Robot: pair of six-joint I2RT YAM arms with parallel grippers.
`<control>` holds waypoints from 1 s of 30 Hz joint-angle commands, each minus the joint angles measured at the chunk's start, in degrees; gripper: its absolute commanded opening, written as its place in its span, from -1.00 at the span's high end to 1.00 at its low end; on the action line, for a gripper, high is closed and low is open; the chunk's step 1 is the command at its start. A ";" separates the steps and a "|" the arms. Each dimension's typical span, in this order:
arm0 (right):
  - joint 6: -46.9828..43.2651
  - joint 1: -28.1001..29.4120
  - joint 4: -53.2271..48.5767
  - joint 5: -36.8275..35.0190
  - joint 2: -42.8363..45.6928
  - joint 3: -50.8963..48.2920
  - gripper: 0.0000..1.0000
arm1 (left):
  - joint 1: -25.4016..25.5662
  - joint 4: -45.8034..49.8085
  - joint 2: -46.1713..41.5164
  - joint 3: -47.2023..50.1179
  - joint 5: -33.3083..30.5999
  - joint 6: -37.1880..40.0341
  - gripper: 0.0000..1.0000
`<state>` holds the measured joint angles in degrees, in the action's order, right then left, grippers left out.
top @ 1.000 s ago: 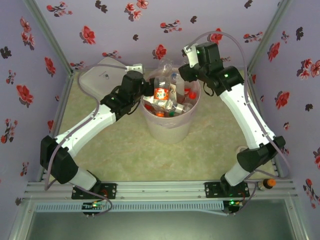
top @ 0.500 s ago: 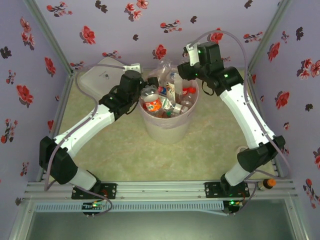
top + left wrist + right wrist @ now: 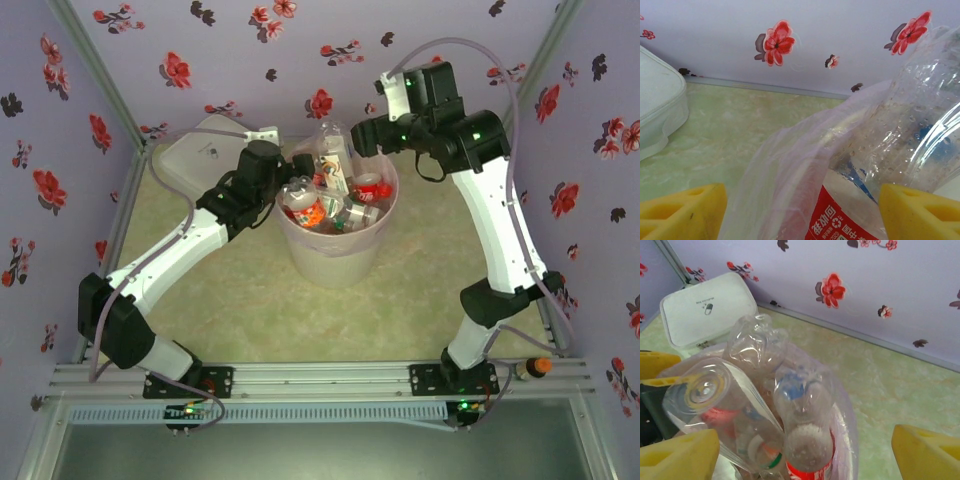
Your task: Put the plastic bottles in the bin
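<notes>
Heaping above the rim of the bin (image 3: 335, 262), which stands in the middle of the surface (image 3: 240, 300), the plastic bottles (image 3: 345, 195) look ready to spill. You can see two or three standing tall at the far edge, and a nudge from either arm could well tip one out toward the white case (image 3: 200, 155) or the back wall. The bag (image 3: 785, 170) is your second worry: its film lies bunched between the pads of your left tool (image 3: 800, 212), and pulling back carelessly could drag the liner and upset the pile. That left tool sits at the bin's left rim, spread wide and clamping nothing. A red-labelled bottle (image 3: 875, 165) lies against one pad (image 3: 920, 212), and the other pad (image 3: 682, 212) is apart from it. Your right tool (image 3: 800, 455) hangs over the far rim, released and empty, jaws wide, with bottle bases and caps just beneath it.
</notes>
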<state>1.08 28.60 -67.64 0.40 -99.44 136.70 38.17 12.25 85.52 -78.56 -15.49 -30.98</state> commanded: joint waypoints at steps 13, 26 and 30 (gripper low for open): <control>3.65 -1.18 11.33 0.97 -8.63 0.05 0.20 | -0.88 2.37 -1.59 -0.95 -1.38 3.69 -0.59; 8.85 -2.32 19.89 4.50 0.14 -21.29 0.47 | -2.75 2.09 -0.31 -11.06 2.10 7.87 -0.63; 9.01 -2.67 20.36 4.56 2.08 -19.30 0.12 | -2.75 1.99 3.69 -17.20 3.26 9.52 -0.65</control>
<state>9.10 26.24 -48.38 3.81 -100.44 115.81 35.57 14.81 86.78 -91.90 -13.93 -24.43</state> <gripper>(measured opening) 0.417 0.822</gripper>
